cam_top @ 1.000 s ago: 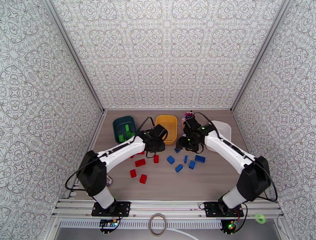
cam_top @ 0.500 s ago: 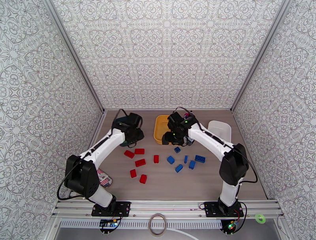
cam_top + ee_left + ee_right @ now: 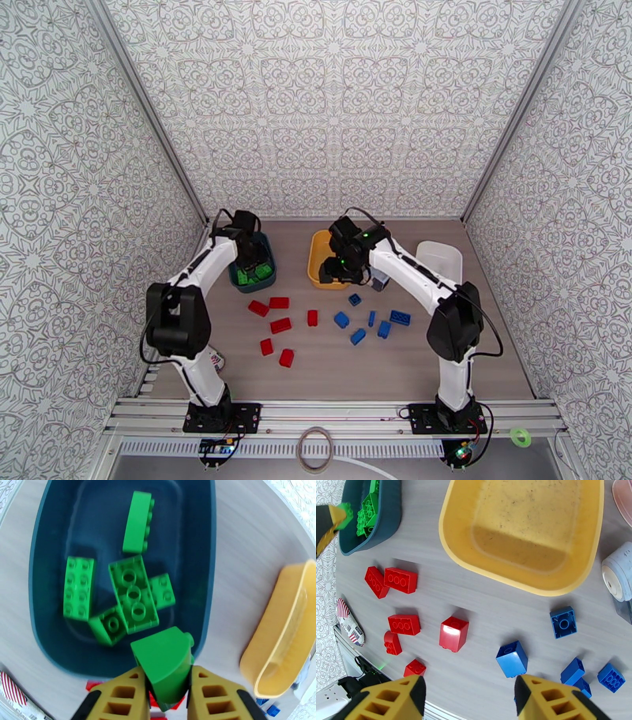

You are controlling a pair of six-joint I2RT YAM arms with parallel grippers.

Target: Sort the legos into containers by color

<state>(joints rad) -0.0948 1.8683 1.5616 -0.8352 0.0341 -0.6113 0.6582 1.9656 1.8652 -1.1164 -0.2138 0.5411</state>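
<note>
Left gripper (image 3: 169, 681): jaws clamped on a green brick (image 3: 164, 657) with one curved face, gripped at its lower half. It hangs over the near rim of the dark teal tub (image 3: 43, 630), which stands just left of the yellow tub (image 3: 276, 638) with a strip of bare table between them. From the top camera the left gripper (image 3: 251, 259) sits above the teal tub (image 3: 235, 281).

Inside the teal tub: five loose green bricks (image 3: 134, 594). One lies studs down with its hollow underside up, one leans on its side at the end farthest from the gripper, and the others lie flat or tipped around the middle.

Right gripper (image 3: 468, 685): jaws moderately apart, nothing between them, bare table under the gap. From the top camera the right gripper (image 3: 336, 272) is over the near edge of the yellow tub (image 3: 320, 249).

Yellow tub (image 3: 537, 519): no bricks in it.

On the table (image 3: 332, 371), on the near side of the yellow tub:
- red bricks (image 3: 453, 634), six, scattered toward its left
- blue bricks (image 3: 512, 658), six by the top camera's count, scattered toward its right

White tub (image 3: 442, 256): right of the yellow tub; what shows of it holds no bricks.

A white-grey box (image 3: 618, 576) sits just off the yellow tub's right corner. A striped packet (image 3: 349, 624) lies well to its near left, beyond the red bricks.
</note>
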